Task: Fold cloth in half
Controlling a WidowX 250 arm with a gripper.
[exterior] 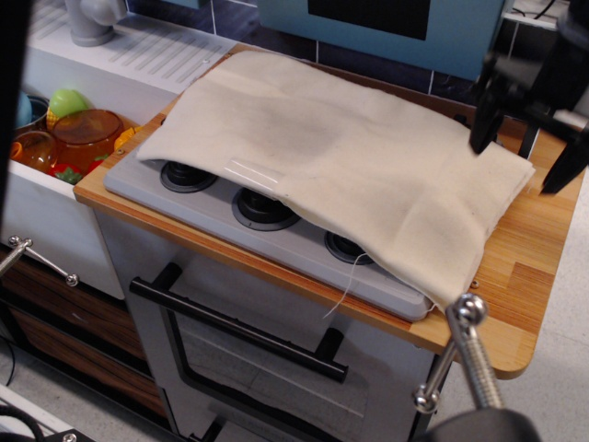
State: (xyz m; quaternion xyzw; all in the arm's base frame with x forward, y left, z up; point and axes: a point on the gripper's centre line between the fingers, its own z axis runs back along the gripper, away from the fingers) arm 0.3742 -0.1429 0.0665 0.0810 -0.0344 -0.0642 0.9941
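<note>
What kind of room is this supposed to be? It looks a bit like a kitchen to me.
Most likely a toy or mock kitchen. A grey stovetop with round burners sits on a wooden counter, with an oven door below and a sink holding colourful dishes beside it. A cream cloth covers most of the stovetop.

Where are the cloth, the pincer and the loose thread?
cloth (pixel 340 161): main view, middle of the fabric.
pincer (pixel 525 147): main view, midway between fingertips.
loose thread (pixel 348 285): main view, hanging strand.

gripper (pixel 525 157) hanging at upper right, pointing down, jaws spread wide, two dark fingers (pixel 485 120) apart, holding nothing, slightly motion-blurred
</note>
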